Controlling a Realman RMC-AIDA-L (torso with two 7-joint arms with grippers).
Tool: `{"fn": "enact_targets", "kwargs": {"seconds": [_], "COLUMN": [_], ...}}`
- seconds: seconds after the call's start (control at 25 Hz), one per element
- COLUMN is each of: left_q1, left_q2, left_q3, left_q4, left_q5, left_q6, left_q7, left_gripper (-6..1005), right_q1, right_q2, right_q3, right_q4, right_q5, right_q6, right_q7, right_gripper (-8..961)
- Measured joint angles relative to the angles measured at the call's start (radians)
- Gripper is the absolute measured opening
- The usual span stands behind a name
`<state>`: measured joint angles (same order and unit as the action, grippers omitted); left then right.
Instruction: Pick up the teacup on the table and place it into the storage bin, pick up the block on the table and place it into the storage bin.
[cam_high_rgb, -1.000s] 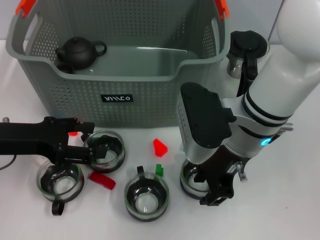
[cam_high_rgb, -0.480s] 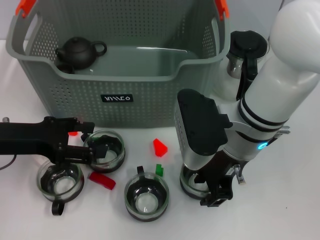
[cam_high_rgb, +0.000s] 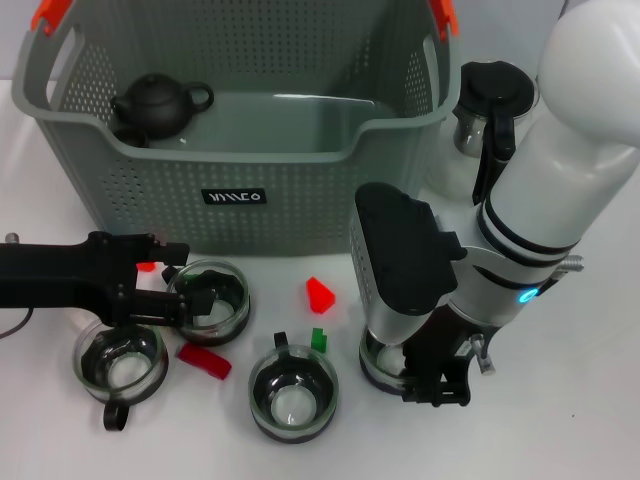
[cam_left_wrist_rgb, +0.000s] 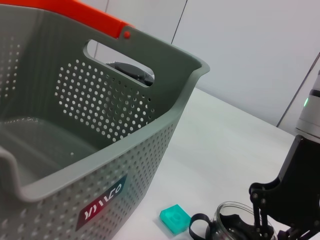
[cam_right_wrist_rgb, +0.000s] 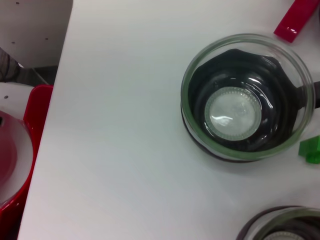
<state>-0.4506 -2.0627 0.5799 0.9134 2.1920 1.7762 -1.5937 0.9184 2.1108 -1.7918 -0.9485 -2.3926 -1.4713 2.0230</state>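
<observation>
Right gripper (cam_high_rgb: 436, 388) lowered over rightmost teacup (cam_high_rgb: 385, 362), jaw state cannot be told | left gripper (cam_high_rgb: 160, 300) open above another teacup | lift to be kept vertical, storage bin (cam_high_rgb: 250, 190) wall cleared before release.

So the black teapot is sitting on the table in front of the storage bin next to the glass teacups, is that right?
Not quite. In the head view the black teapot sits inside the storage bin, in its far left corner, not on the table. The glass teacups are on the table in front of the bin, as you said.
</observation>
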Motion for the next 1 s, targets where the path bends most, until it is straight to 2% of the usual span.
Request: {"fn": "enact_targets", "kwargs": {"seconds": [0.24,0.44,0.56,0.84,1.0], "left_q1": [-0.004,-0.001,0.000,-0.001,-0.001], "left_q2": [0.001,0.001,0.001,0.003,0.004], "left_q3": [0.000,-0.001,-0.015,-0.051,-0.051], "left_q4": [0.000,0.003,0.003,-0.001,-0.009], "left_q5": [0.000,0.000,0.000,-0.004,-0.009], "left_q6": [0.000,-0.001,-0.003,-0.006,-0.015], "left_q7": [-0.001,-0.001,-0.001,0.016,0.030], "left_gripper": [872,872,872,872,873], "right_q1": [0.000,-0.002,-0.004,-0.004,0.031], "right_q2": [0.000,-0.002,-0.003,-0.011,-0.015], "right_q3": [0.004,0.019,0.056,0.267,0.410], "right_q4": [-0.009,-0.036,-0.081,-0.368,-0.490], "right_q5": [0.000,0.003,0.005,-0.007,-0.003], "right_q6": [-0.006,-0.036,-0.115,-0.411,-0.507], "right_q7": [0.009,0.018,0.026,0.073,0.077], "right_gripper": [92,57,57,57,56]}}
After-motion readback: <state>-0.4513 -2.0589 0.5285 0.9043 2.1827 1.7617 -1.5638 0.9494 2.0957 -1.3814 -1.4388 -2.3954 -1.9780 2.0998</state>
